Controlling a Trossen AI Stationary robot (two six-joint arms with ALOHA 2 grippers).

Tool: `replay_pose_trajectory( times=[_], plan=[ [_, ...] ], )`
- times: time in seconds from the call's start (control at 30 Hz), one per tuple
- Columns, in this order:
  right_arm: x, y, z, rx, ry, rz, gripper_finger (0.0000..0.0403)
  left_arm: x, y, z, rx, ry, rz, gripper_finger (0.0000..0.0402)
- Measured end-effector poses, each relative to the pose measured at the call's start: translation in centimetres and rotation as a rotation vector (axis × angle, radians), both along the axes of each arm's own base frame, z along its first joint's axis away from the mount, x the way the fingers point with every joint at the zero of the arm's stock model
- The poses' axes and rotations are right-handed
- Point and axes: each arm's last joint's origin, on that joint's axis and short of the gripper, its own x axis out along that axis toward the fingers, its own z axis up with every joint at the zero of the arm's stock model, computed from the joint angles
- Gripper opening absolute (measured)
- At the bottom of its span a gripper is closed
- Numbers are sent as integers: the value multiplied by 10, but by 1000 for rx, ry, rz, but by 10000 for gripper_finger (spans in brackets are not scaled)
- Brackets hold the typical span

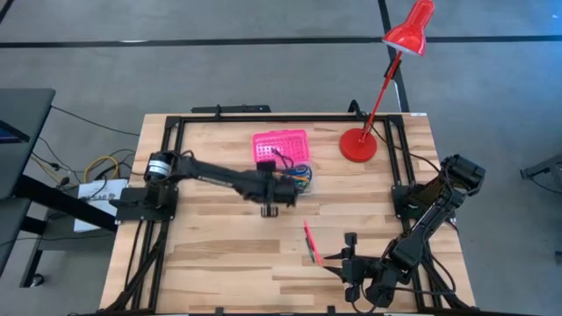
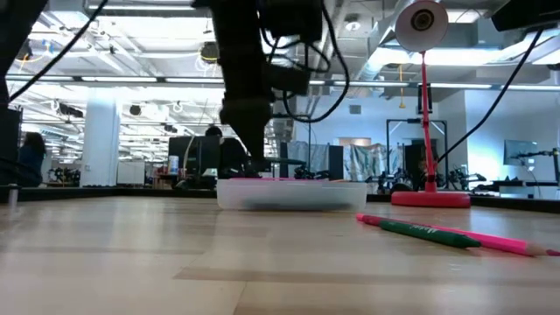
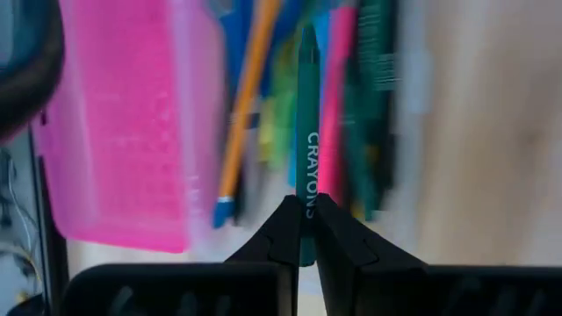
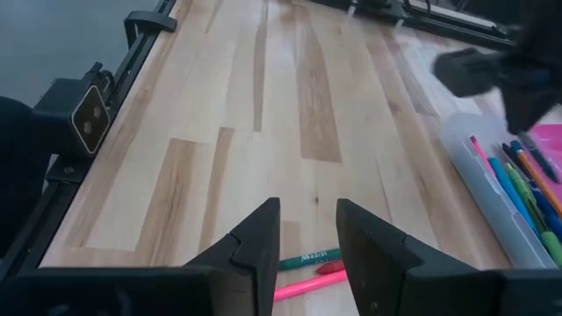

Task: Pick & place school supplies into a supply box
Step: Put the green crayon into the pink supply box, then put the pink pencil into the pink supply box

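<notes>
The supply box lies open, its pink lid (image 1: pixel 279 145) beside its clear base (image 1: pixel 299 178), which holds several pens (image 3: pixel 263 105). My left gripper (image 3: pixel 306 219) hovers over that base (image 2: pixel 293 193), shut on a teal crayon (image 3: pixel 307 114). A pink pen (image 1: pixel 310 243) and a green pen (image 4: pixel 309 258) lie flat on the table toward its near right. My right gripper (image 4: pixel 307 237) stands open well above the table by those two pens, touching nothing. My left gripper pinches the teal crayon between its two fingertips (image 3: pixel 283 230), near the crayon's back end (image 3: pixel 305 250). The fingers slant down from above, and the crayon runs forward along them. It is lifted clear, its tip (image 3: pixel 307 39) over the pens in the box.
A red desk lamp stands with its round base (image 1: pixel 357 145) at the far right, close to the box, and its head (image 1: pixel 409 28) beyond the table's far edge. A dark frame (image 1: pixel 263 118) runs round the table. Bare wood (image 1: pixel 211 246) lies near left.
</notes>
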Motion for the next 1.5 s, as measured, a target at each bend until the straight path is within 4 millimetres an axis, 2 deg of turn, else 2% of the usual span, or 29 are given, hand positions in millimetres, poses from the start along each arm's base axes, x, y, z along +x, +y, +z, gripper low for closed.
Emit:
replay_pose_trajectory(
  times=[0.13, 0.3, 0.6, 0.77, 0.93, 1.1, 1.2, 1.3, 1.5],
  plan=[
    [0, 0, 0, -6, 4, 0, 107, 1, 25, 0, -5, -7, 64, 12],
    [0, 0, -1, -7, 6, 0, 107, 2, 40, -2, -40, -22, 99, 31],
    [0, 0, -1, -7, 6, 0, 107, 7, 41, -1, -28, -61, 82, 112],
    [0, -3, -1, 36, 9, -40, 107, 2, 30, 4, -22, -35, 56, 142],
    [4, -12, -4, 120, 23, -149, 107, -11, -15, 23, -34, -56, -27, 150],
    [12, -23, -8, 239, 52, -269, 107, -37, -86, 35, -30, -150, -169, 150],
    [20, -27, -15, 282, 65, -324, 107, -58, -130, 32, 32, -213, -261, 151],
    [28, -32, -22, 299, 80, -354, 107, -80, -165, 26, 117, -289, -302, 151],
    [50, -48, -41, 385, 195, -420, 107, -121, -211, 13, 272, -485, -315, 151]
  ],
)
